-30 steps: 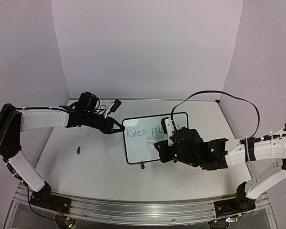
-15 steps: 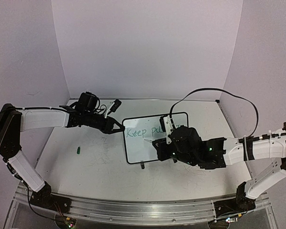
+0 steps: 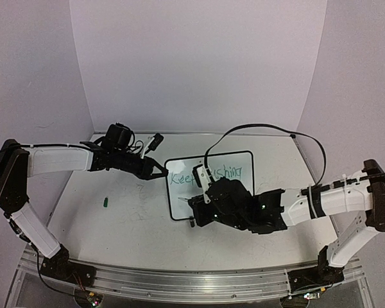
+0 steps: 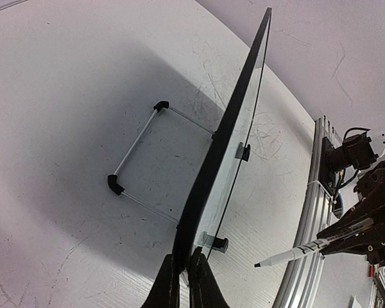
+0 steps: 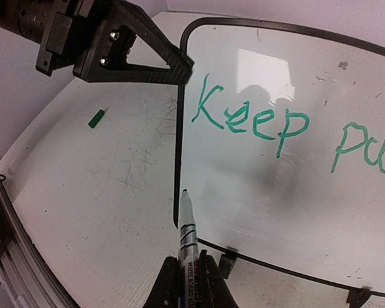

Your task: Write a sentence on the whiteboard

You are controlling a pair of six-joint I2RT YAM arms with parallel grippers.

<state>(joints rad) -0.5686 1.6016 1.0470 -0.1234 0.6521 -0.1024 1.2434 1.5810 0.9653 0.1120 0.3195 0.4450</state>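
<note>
The whiteboard stands tilted on its feet at mid-table. Green words on its top line read "Keep pushing"; the right wrist view shows "Keep" and "pus". My left gripper is shut on the board's left rim, its fingers pinching the black edge. My right gripper is shut on a white marker. The marker's tip is uncapped and sits at the board's lower-left corner; I cannot tell if it touches. The marker also shows in the left wrist view.
A small green marker cap lies on the table left of the board, also in the right wrist view. A wire stand props the board from behind. Faint grey scribbles mark the table. White walls close in the back and sides.
My right arm has moved left and down from the middle of the board to its lower-left corner, uncovering the word "pushing". The left gripper has not moved.
</note>
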